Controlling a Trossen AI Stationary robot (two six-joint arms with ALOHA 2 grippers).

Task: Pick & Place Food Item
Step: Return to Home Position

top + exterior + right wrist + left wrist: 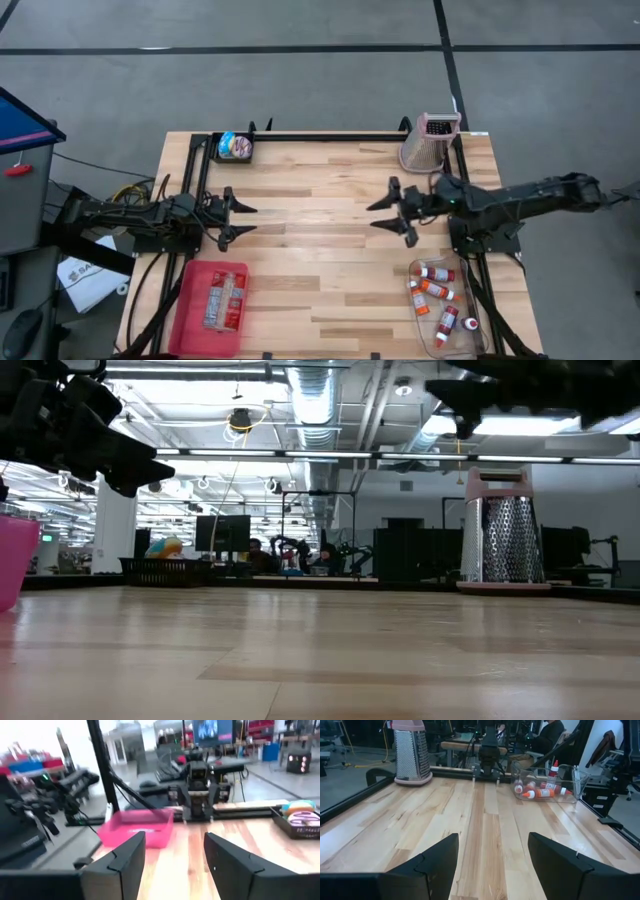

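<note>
A wrapped food pack (224, 300) lies flat in the pink tray (192, 318) at the table's near left. A small black basket (232, 147) with round colourful food items stands at the far left corner. My left gripper (248, 220) hovers open above the left side of the table, with nothing between its fingers (435, 865). My right gripper (373, 215) hovers open over the right half and faces the left one. Its fingers (125, 857) hold nothing. In the right wrist view the pink tray (137, 827) and the basket (300, 817) lie ahead of that gripper.
A pink-topped metal grater (430, 142) stands upright at the far right corner. A clear bin (478, 330) holding several red-and-white bottles sits at the near right. A black frame rail (330, 135) runs along the far edge. Bare wood lies between the two grippers.
</note>
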